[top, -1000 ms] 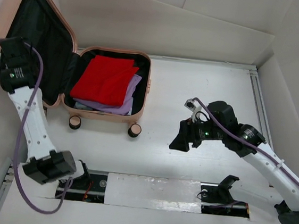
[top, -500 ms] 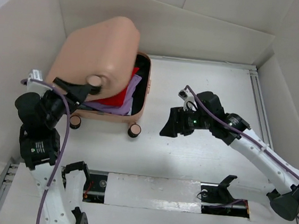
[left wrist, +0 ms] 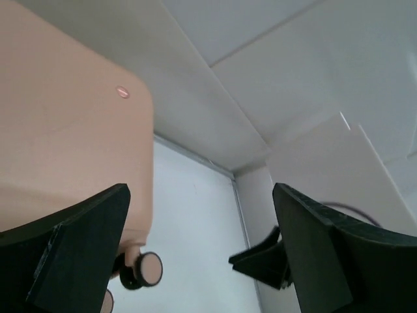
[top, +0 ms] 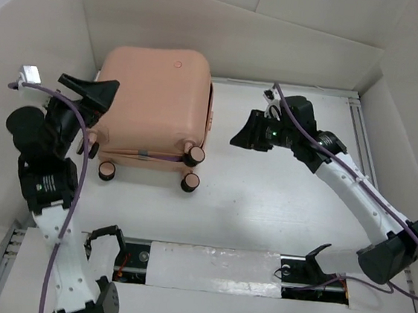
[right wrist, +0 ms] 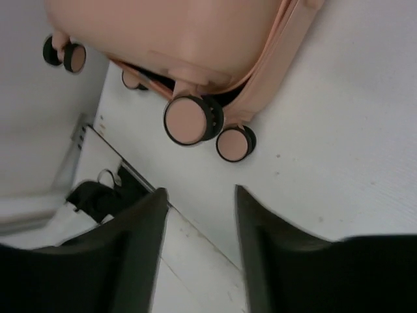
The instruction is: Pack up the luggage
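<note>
The luggage (top: 155,102) lies flat at the far left of the worktop (top: 279,201), with its lid lowered. A purple strip (top: 146,152) shows in the near seam, so the lid may jam there and spring open. The left gripper (left wrist: 200,215) and the right gripper (right wrist: 200,195) are both spread and hold nothing.

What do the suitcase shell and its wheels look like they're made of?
The suitcase looks like hard moulded plastic in matte peach-pink: its surface is smooth, with rounded corners and only a soft sheen. The wheels seem to have pink plastic hubs ringed by a black tread, possibly rubber, though the look alone cannot settle that.
</note>
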